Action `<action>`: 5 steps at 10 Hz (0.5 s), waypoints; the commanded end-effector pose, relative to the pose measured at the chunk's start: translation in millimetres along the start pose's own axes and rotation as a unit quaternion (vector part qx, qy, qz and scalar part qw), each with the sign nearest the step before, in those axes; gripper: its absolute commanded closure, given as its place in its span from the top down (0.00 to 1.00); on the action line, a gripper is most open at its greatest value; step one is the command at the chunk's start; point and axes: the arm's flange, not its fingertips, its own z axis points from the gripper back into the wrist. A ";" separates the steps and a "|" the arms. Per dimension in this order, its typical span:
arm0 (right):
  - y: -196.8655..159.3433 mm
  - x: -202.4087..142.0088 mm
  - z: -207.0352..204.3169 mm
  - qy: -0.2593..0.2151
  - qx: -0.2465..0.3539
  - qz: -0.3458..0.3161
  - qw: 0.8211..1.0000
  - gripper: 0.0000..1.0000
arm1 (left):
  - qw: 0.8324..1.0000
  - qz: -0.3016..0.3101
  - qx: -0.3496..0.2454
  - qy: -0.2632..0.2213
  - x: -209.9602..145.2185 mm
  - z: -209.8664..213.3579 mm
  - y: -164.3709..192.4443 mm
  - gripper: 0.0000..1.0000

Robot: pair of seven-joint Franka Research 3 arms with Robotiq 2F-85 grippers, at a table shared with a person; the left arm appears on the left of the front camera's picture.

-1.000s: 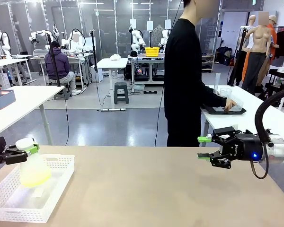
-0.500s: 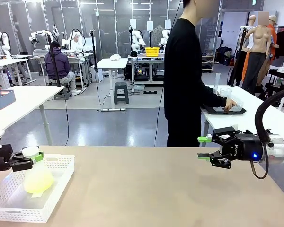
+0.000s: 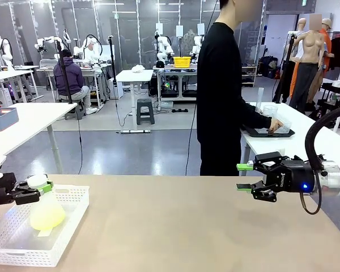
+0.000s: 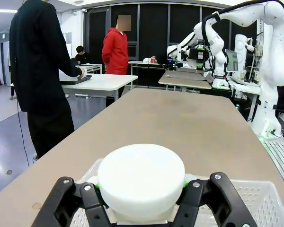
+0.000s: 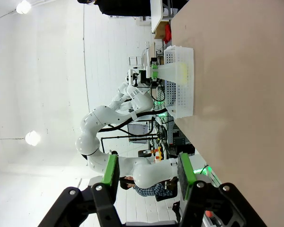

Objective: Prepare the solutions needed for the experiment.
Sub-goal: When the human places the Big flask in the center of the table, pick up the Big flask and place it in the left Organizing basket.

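Flask (image 3: 45, 211) sits in the basket (image 3: 68, 226) at near left, yellow-green solution (image 3: 47, 216) pooled low inside. I judge setting it down upright matters before backing off. Left gripper (image 3: 37, 190) flanks its white cap (image 4: 141, 177); I cannot tell if it grips. Right gripper (image 3: 243, 177) gapes, empty.
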 end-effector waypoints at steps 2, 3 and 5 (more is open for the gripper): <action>0.9 -0.6 -0.6 0.002 0.001 0.002 1.000 0.63 | 1.000 -0.005 0.001 0.020 -15.7 0.0 -0.5 0.42; 0.9 -0.6 -0.6 0.002 0.001 0.002 1.000 0.63 | 1.000 -0.007 0.005 0.027 -14.8 0.7 -1.9 0.62; 0.9 -0.6 -0.6 0.002 0.001 0.002 1.000 0.63 | 0.999 -0.005 0.010 0.037 -10.9 2.7 -3.9 0.82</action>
